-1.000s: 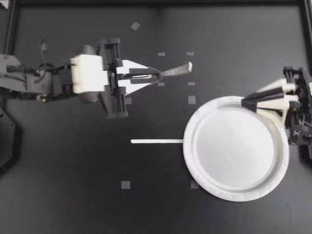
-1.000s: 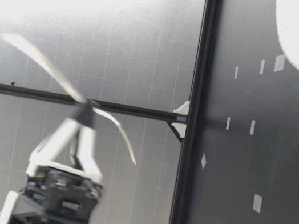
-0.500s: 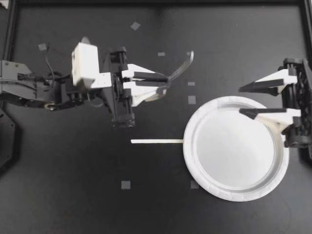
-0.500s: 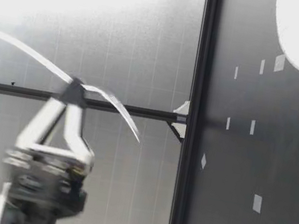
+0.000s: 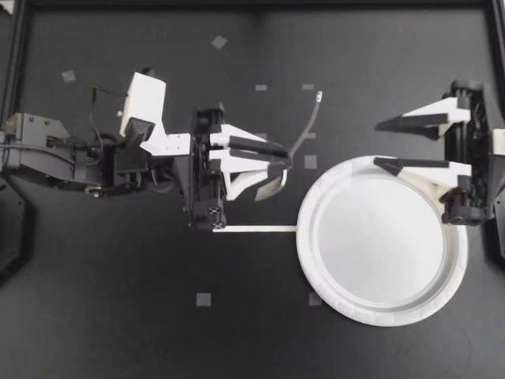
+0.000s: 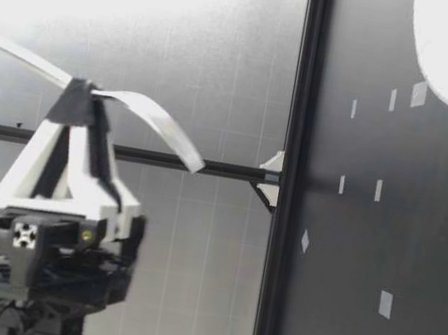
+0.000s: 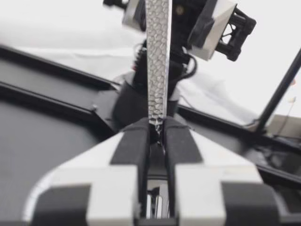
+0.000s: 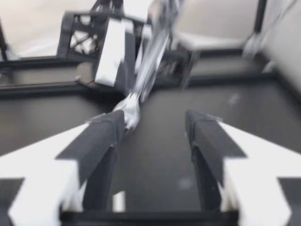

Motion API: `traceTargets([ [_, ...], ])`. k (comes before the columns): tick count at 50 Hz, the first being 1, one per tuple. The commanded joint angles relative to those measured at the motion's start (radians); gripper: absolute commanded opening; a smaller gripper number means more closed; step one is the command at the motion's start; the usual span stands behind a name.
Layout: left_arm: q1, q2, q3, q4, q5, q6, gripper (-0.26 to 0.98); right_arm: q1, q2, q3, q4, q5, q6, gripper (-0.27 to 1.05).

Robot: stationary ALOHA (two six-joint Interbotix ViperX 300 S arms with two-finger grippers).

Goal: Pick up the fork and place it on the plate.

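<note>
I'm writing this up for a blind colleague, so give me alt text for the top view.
My left gripper, shut on a fork, holds it above a dark table, just beside a white plate. My right gripper hangs open from the other side, one finger over the plate's rim.

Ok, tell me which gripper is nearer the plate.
Right. My right gripper is open, reaching over the plate's rim; my left gripper, shut on the fork, is off the plate, beside its left edge.
</note>
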Motion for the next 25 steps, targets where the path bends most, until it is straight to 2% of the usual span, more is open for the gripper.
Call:
traceTargets([
  [1,-0.003,-0.012,-0.018,0.002,-0.009,-0.104,-0.04,-0.018,-0.026,-0.028,-0.121,0.026,-0.192,0.56],
  [3,-0.003,-0.017,-0.018,0.003,-0.009,-0.160,-0.04,-0.026,-0.034,-0.029,-0.150,0.046,-0.285,0.56],
  [10,-0.015,-0.038,-0.020,0.021,-0.011,-0.353,-0.04,-0.037,-0.051,-0.026,-0.150,0.137,-0.595,0.56],
  [15,-0.031,-0.043,-0.034,0.021,-0.032,-0.561,-0.04,-0.044,-0.060,-0.014,-0.147,0.193,-0.818,0.56],
  [20,-0.043,-0.029,-0.055,0.021,-0.046,-0.759,-0.04,-0.086,-0.058,-0.014,-0.150,0.207,-1.014,0.56],
  [25,-0.058,0.002,-0.078,0.031,-0.040,-0.894,-0.04,-0.166,-0.049,-0.015,-0.153,0.206,-1.266,0.56],
])
